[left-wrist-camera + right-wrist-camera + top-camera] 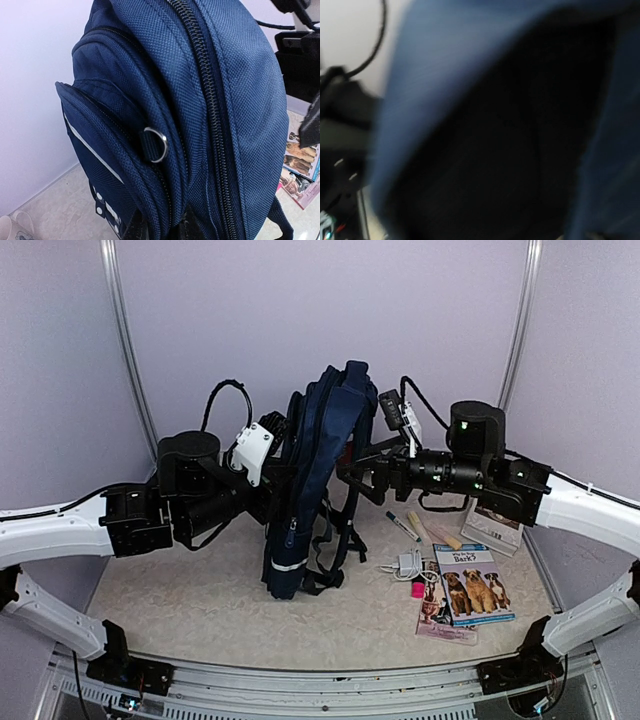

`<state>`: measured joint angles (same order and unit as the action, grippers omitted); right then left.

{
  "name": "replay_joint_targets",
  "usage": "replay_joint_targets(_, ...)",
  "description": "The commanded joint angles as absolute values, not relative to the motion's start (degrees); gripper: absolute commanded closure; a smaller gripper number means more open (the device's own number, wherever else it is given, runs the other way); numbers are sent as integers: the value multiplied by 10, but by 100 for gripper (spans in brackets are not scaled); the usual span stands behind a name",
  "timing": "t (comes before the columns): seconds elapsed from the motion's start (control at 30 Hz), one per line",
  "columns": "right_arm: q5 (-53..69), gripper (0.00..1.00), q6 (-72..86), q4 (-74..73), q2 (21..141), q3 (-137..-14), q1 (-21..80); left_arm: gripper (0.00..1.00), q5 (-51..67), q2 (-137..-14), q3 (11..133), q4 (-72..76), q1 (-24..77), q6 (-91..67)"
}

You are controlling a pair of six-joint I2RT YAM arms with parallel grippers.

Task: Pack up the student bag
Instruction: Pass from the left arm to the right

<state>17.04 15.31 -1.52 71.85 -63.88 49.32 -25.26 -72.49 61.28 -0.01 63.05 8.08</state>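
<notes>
Clamping the upright bag (320, 470), left fingers (186, 227) are steadying it while right fingers (352, 476), spread wide, are crowding its opposite side.

Robot lab, plain walls (300, 310), alu-frame table (200, 610)

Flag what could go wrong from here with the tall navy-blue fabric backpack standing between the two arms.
1. The navy-blue fabric backpack stands narrow and upright. If the left gripper loses what looks like a pinch on its fabric, it may topple onto the white charger and dog-cover book.
2. The right gripper sits so close that its camera shows mostly blurred dark fabric. It could snag the dangling dark straps.
</notes>
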Motion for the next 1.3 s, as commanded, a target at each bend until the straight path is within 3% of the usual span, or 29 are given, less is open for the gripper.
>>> replay_joint_targets(0.0, 107, 4, 178, 95, 751, -655, 498, 100, -236, -709, 619, 98, 632, 96)
replay_joint_targets(0.4, 177, 9, 185, 142, 850, -715, 498, 100, -222, -715, 617, 109, 635, 115)
replay_joint_targets(0.6, 331, 1, 125, 145, 807, -689, 498, 100, -249, -716, 617, 109, 628, 115)
replay_joint_targets(0.9, 245, 2, 204, 175, 761, -639, 505, 100, -228, -710, 611, 120, 627, 116)
replay_joint_targets(1.0, 180, 13, 215, 193, 789, -649, 518, 100, -222, -708, 610, 124, 629, 116)
replay_joint_targets(1.13, 140, 39, 229, 165, 824, -684, 519, 100, -217, -701, 613, 117, 631, 115)
replay_joint_targets(1.17, 128, 51, 232, 171, 822, -678, 520, 100, -215, -696, 610, 119, 631, 115)
replay_joint_targets(1.27, 109, 99, 241, 204, 807, -657, 520, 100, -211, -681, 598, 129, 628, 115)
